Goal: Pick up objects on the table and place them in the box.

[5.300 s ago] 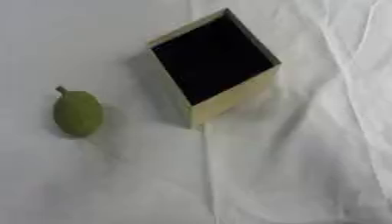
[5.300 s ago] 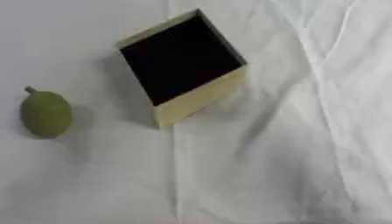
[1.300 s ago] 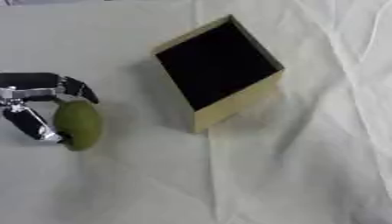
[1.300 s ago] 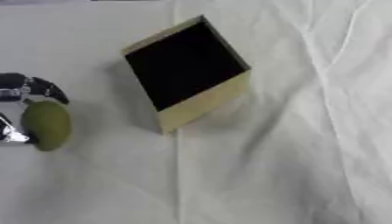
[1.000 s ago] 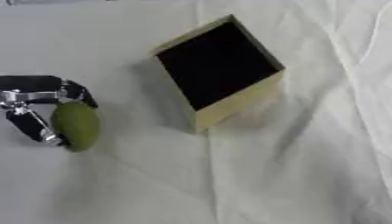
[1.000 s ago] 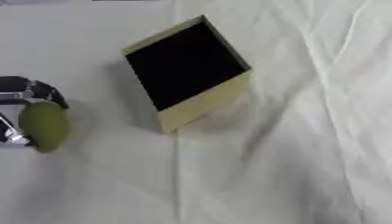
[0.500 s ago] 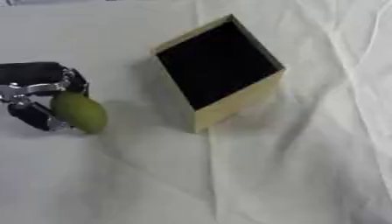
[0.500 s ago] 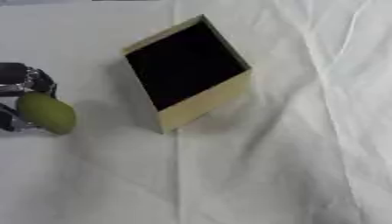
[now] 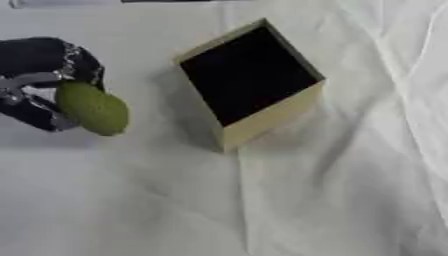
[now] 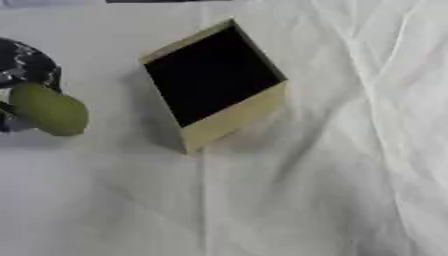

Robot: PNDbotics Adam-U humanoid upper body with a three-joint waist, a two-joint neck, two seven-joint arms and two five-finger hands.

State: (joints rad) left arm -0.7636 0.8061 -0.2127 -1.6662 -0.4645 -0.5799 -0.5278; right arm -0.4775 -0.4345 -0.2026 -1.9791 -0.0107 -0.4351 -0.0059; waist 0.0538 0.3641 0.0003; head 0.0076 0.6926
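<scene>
Midway through the job: my left robot hand (image 9: 39, 82), at the left edge of the frame, has its dark fingers curled around a green pear-shaped fruit (image 9: 92, 108), holding it by its upper end while the rounded lower end points down and to the right. A soft shadow lies on the white cloth (image 9: 289, 200) below the fruit, so I judge it lifted clear of the tabletop, though I cannot be certain of the gap from this angle.

To the right of the fruit, in the upper middle of the frame, sits the open box (image 9: 249, 82), pale yellow outside and black inside, turned so one corner points toward the bottom of the frame. Nothing shows against its dark interior, so by my reading no object has gone in yet. The fruit is near the box's left wall but apart from it, not above the opening.

I see no other loose object on the wrinkled cloth in either eye view; the fruit looks to be the only item to clear. What remains, as I judge it, is to carry the fruit rightward over the box's opening and release it inside.

My right robot hand appears in neither view.
</scene>
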